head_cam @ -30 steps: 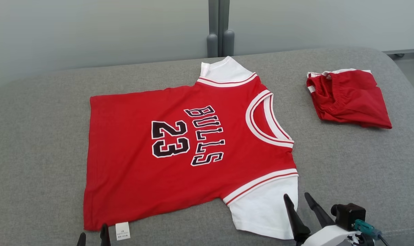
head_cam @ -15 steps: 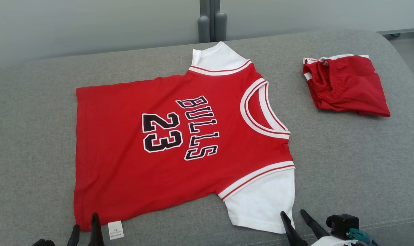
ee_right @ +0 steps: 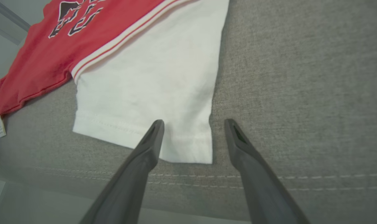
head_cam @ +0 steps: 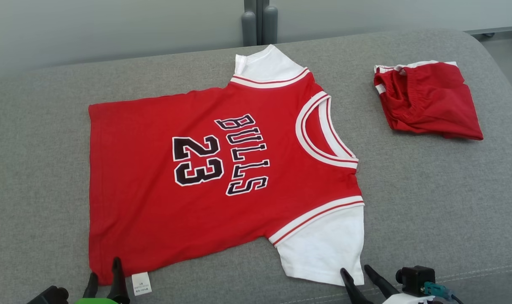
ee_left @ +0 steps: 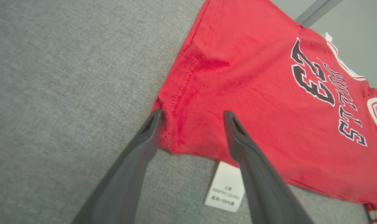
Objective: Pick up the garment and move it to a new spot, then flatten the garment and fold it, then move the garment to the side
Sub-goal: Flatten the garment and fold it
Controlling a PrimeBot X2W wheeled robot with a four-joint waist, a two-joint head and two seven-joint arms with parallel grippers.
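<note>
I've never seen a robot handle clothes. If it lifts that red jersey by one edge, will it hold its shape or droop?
Probably droop: the jersey is thin cloth lying flat, puckered at its hem corner, so it should sag and feel light. Pushed, it would likely bunch rather than slide, since the grey cushion looks coarsely woven.

This looks like a lab or office test room rather than a home. A wide grey upholstered surface point(head_cam: 429, 202) with a stitched seam stands before pale, plain partition panels point(head_cam: 112, 29) joined by a grey post point(head_cam: 254, 21), with bare grey floor point(head_cam: 511, 57) beyond.
</note>
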